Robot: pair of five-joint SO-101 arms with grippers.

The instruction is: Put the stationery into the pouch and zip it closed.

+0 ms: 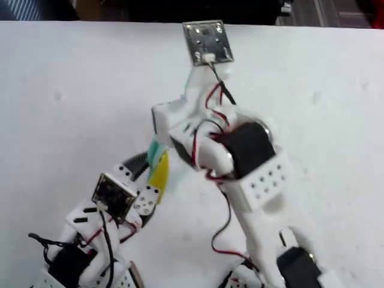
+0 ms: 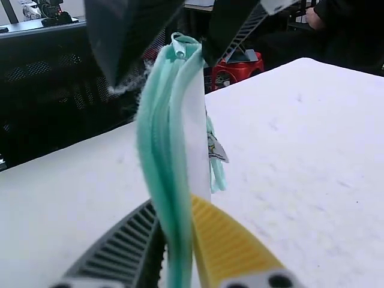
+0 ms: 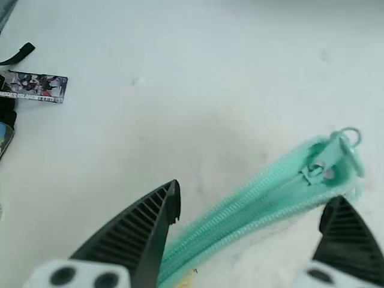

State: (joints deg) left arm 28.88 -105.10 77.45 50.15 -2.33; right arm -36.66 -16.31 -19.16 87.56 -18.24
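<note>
The mint-green pouch [image 2: 171, 156] stands on edge, lifted off the white table [image 1: 72, 90]. My left gripper [image 2: 180, 240] is shut on its lower edge, between a grey finger and a yellow finger [image 1: 160, 174]. The zipper teeth [image 3: 252, 201] look closed along the stretch I can see, with the slider and ring pull [image 3: 336, 159] at the end. My right gripper [image 3: 252, 195] is open and straddles the zipper near that end, one black finger [image 3: 144, 228] on each side. From above, the right arm [image 1: 240, 150] covers most of the pouch [image 1: 155, 150]. No loose stationery is in sight.
A printed card [image 3: 33, 87] with a black strap lies on the table beyond the pouch. A small tag [image 2: 216, 150] hangs from the pouch on a green cord. The table's far edge [image 2: 252, 78] is close, with a red stool [image 2: 237, 66] behind it.
</note>
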